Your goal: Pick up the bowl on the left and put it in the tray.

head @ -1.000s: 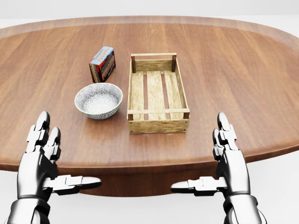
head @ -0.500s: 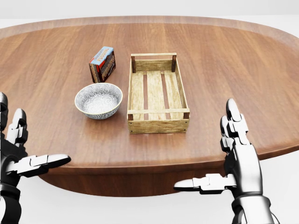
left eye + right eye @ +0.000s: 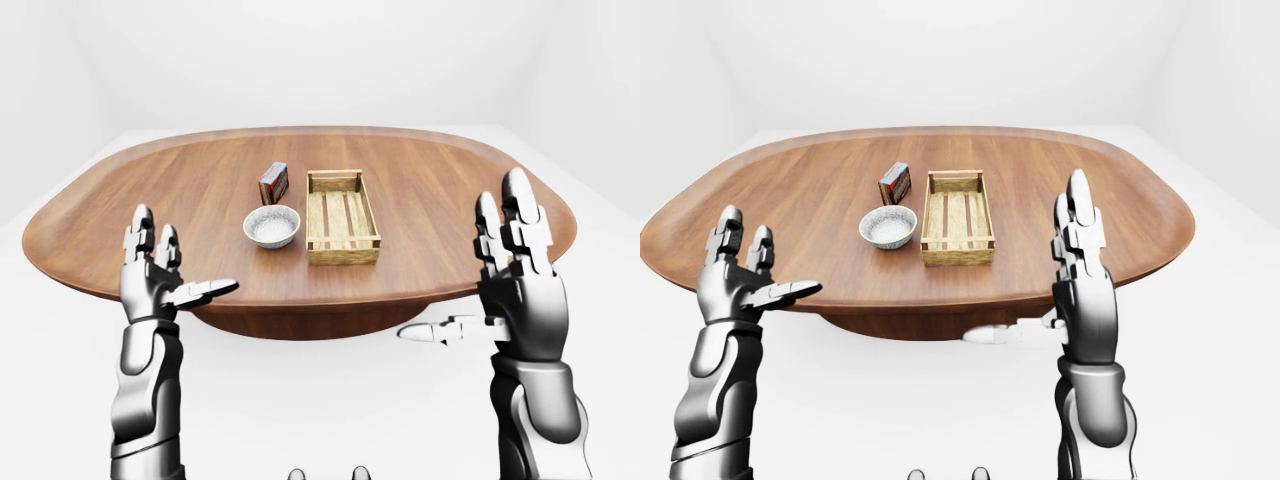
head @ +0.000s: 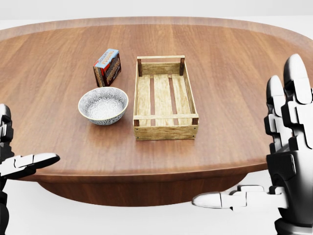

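Observation:
A patterned grey-white bowl (image 4: pixel 103 105) sits upright on the oval wooden table (image 4: pixel 234 73), just left of a slatted wooden tray (image 4: pixel 165 99) that holds nothing. My left hand (image 3: pixel 168 268) hovers open near the table's near-left edge, well short of the bowl. At the near-right edge my right hand (image 3: pixel 480 285) is raised with its fingers spread, also open. Neither hand touches anything.
A small red and blue box (image 4: pixel 107 66) stands on the table just beyond the bowl, close to the tray's far left corner. White floor and walls surround the table.
Both hands have spread apart: the left slid off toward the left edge of the head view, the right rose and moved right and nearer the camera. Bowl, tray and box have not moved.

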